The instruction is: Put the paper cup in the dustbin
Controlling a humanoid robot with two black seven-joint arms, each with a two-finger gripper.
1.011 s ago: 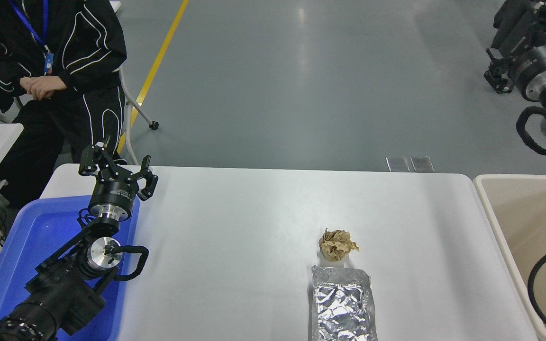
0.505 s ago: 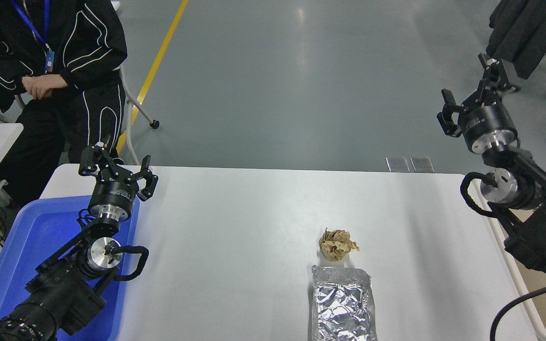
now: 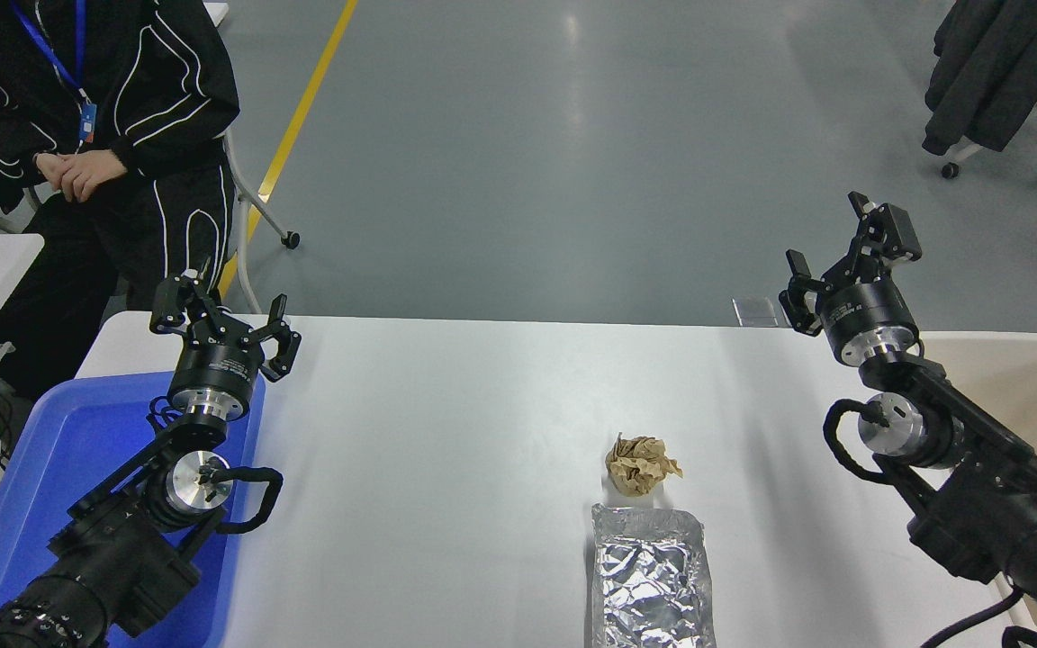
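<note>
No paper cup shows anywhere; the dustbin (image 3: 1023, 378) stands at the tabletop's (image 3: 482, 432) right edge; the right gripper (image 3: 843, 261) hangs open and empty beside it, so the drop looks done; park the arm clear; left gripper (image 3: 221, 319) open, parked.

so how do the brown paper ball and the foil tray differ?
The brown paper ball is small, rounded and matte; the foil tray is bigger, rectangular and shiny silver. The ball sits farther from the robot, just beyond the tray's far edge. Both are crinkled and rest on the white table, untouched by either gripper.
</note>
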